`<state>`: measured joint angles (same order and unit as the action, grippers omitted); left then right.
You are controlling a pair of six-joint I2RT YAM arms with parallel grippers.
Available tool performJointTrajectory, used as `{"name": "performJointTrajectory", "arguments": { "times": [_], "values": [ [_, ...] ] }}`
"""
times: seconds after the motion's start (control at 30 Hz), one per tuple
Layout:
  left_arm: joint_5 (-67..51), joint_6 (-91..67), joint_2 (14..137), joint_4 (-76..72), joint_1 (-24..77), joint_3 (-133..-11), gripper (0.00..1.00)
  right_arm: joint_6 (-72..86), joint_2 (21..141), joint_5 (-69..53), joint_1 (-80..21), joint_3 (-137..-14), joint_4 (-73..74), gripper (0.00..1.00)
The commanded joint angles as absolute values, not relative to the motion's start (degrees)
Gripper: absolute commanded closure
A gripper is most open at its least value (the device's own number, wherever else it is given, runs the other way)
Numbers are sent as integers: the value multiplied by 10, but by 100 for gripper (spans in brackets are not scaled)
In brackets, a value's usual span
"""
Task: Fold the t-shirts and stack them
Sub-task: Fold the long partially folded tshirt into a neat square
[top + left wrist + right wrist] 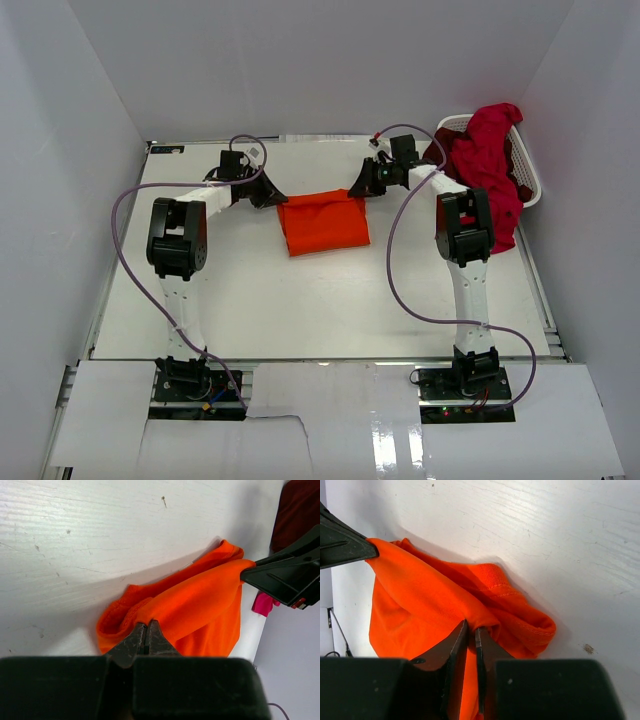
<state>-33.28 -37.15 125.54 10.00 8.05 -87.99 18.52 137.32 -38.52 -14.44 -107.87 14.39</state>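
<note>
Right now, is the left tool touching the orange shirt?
Touching. The left wrist view shows the left tool pinched shut on a raised fold of the orange shirt, with the cloth squeezed between its tips.

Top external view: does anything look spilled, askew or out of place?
Yes: the red t-shirts overflow the white basket at far right, draping over its near rim. The orange t-shirt lies slightly skewed.

Plain orange t-shirt (324, 223), crimson t-shirts (490, 150) (white basket (452, 122))
</note>
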Motion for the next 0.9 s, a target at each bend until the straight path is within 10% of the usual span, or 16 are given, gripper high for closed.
{"name": "performJointTrajectory", "arguments": {
  "times": [0.0,0.1,0.2,0.33,0.87],
  "values": [
    [-321,-370,1254,75,78,-876,99,187,1381,-380,-136,-1082,106,82],
    [-319,-374,1249,63,79,-868,95,189,1379,-377,-136,-1079,103,54],
    [-316,-381,1242,52,80,-861,79,195,1367,-374,-136,-1060,86,47],
    [-308,-383,1232,53,80,-866,60,198,1353,-376,-136,-1043,69,44],
    [-269,-367,1167,33,83,-917,37,203,1285,-383,-136,-959,8,41]
  ]
}}
